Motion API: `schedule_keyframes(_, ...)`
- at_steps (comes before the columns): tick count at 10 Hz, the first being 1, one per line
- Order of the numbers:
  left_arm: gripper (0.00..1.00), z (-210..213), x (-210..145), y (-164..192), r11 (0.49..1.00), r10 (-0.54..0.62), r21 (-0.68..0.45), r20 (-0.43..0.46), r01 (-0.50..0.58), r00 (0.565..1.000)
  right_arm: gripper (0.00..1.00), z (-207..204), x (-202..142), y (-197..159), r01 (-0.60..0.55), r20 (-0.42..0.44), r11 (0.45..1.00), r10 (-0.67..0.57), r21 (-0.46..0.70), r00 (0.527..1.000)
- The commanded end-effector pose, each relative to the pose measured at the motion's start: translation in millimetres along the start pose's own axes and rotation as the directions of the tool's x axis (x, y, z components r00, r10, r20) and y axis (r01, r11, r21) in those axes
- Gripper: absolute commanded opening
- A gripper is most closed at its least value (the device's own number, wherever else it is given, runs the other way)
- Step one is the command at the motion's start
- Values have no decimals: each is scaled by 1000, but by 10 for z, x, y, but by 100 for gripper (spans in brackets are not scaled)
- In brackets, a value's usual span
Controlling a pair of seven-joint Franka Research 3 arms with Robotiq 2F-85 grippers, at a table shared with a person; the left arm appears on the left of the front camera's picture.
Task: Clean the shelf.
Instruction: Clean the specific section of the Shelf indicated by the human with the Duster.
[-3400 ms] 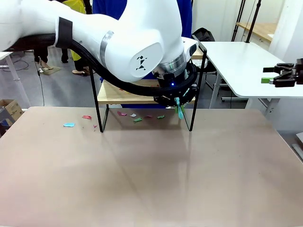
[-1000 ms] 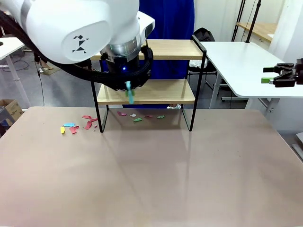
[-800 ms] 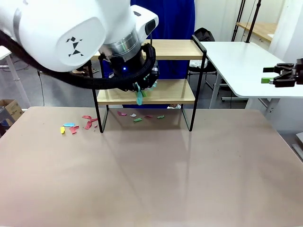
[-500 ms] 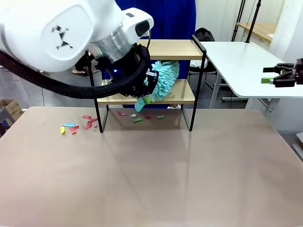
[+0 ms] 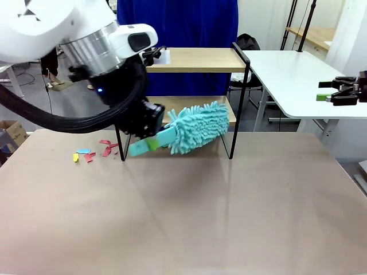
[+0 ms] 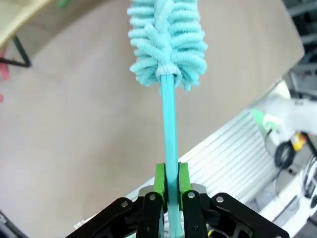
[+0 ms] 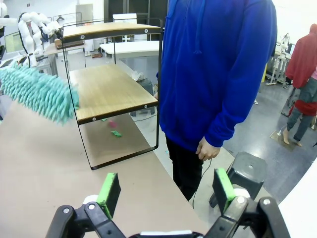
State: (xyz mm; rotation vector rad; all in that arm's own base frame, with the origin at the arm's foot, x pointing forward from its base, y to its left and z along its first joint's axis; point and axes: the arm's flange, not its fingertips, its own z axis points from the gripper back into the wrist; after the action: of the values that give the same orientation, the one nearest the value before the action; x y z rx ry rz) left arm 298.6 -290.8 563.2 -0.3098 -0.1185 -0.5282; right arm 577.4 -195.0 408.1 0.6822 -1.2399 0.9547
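Note:
The shelf [image 5: 200, 59] stands at the table's far side, two light boards in a black frame. My left gripper [image 5: 152, 135] hangs in front of its left leg, shut on the handle of a teal fluffy duster [image 5: 198, 128]. The duster's head points right, in front of the lower board. In the left wrist view the green pads [image 6: 159, 178] clamp the handle and the duster head [image 6: 167, 42] hovers over the table. My right gripper [image 5: 339, 91] stands open, off to the far right above a white side table; the right wrist view shows the shelf [image 7: 106, 89] and duster [image 7: 42, 94].
Coloured paper scraps [image 5: 92, 153] lie on the table left of the shelf, and a few scraps [image 7: 115, 130] lie under it. A person in a blue hoodie [image 7: 218, 69] stands behind the shelf. A white side table [image 5: 292, 74] adjoins at the right.
My left arm has swung left and slightly up, turning the wrist; the duster has come out from the shelf's lower tier and now lies across its front. The right arm has not moved.

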Motion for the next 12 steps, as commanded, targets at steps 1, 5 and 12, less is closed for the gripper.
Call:
schedule_keyframes(1,13,147,-177,169,993,-116,7,-84,117,990,100,-11,30,9,-4,2,1000,4,1,1000)
schedule_keyframes(5,13,267,-648,738,952,-291,5,-304,307,907,100,-11,30,9,-4,2,1000,4,1,1000)
schedule_keyframes(12,13,277,-872,1300,927,-374,-112,-299,357,878,100,-11,30,9,-4,2,1000,4,1,1000)
